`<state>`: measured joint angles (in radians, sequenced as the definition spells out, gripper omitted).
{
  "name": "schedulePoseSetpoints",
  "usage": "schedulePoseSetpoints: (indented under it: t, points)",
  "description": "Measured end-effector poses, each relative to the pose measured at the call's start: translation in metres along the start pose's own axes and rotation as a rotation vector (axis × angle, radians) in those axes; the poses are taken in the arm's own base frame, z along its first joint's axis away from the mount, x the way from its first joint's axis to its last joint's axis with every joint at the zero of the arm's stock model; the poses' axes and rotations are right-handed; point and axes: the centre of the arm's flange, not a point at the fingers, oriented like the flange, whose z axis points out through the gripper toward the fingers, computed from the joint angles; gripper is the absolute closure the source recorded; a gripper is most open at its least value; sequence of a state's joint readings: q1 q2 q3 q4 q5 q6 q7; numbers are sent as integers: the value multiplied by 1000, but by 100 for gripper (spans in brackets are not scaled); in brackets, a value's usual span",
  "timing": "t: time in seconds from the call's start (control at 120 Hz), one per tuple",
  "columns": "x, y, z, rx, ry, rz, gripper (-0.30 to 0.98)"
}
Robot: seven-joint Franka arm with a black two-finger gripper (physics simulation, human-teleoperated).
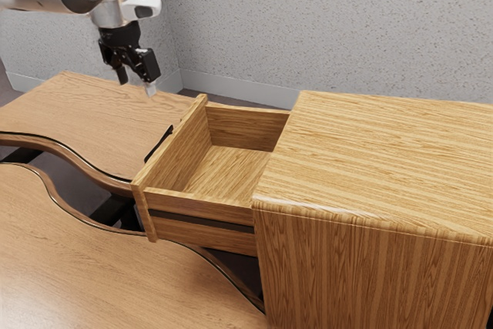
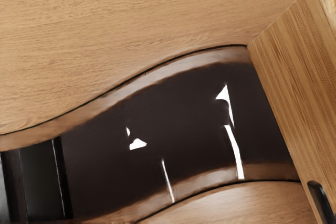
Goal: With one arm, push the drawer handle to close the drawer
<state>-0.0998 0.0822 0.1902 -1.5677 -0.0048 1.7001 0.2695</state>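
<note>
My gripper (image 1: 137, 85) hangs in the air above the table, its two fingers apart with nothing between them. It is higher than the drawer (image 1: 223, 167) and off to the exterior view's left of the drawer's front panel. The drawer stands well out of the wooden cabinet (image 1: 370, 159), its inside bare. A black handle (image 1: 159, 144) sits on the outer face of the front panel, partly hidden behind that panel's top edge. In the wrist view the drawer front (image 2: 289, 66) slants down beside the table, and part of the black handle (image 2: 322, 202) shows on it, apart from my hand.
Light wooden table surfaces (image 1: 85, 117) lie below the arm and the drawer, with a curved, dark gap (image 2: 173, 124) between them. A speckled grey wall (image 1: 308, 28) stands behind. The cabinet's bulk takes up the exterior view's right.
</note>
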Motion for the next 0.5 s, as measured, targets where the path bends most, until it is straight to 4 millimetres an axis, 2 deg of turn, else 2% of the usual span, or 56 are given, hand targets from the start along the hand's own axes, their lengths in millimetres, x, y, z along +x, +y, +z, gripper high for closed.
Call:
schedulePoseSetpoints:
  t: [0.067,0.183,0.267,0.35,0.417,0.45,0.5]
  points:
    - [0,0,-2,1,5,1,0]
    - [0,0,-18,10,20,1,0]
    - [-15,4,-29,5,30,9,2]
    - [-50,12,-27,-5,18,51,21]
    - [-64,6,-21,12,2,80,40]
    - [-68,3,-12,24,-12,111,47]
    - [-73,2,14,38,-44,189,55]
